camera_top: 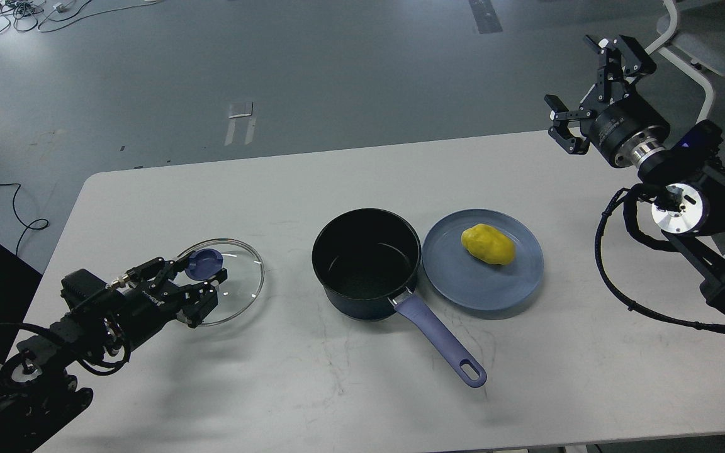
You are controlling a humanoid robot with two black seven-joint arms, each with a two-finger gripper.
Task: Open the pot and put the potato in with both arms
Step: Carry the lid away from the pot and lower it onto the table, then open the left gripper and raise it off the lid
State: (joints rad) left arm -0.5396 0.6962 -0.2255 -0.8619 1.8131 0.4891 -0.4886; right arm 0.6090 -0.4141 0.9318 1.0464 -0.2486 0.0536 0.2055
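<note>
Two end effectors: left end effector (202,286) closed on glass lid's knob (203,263), moving lid aside; right end effector (583,88) splayed wide, high beyond potato (488,244), leaving pot (366,261) uncovered.

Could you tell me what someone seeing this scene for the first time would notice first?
Most likely the bright yellow potato, lying on a blue plate right of centre on the pale table. Beside it, to the left, stands the open dark pot, its lavender handle pointing toward the viewer. At far left, the left gripper grips the blue knob of a glass lid held tilted above the table, while the right gripper hangs open above the far right corner.
</note>
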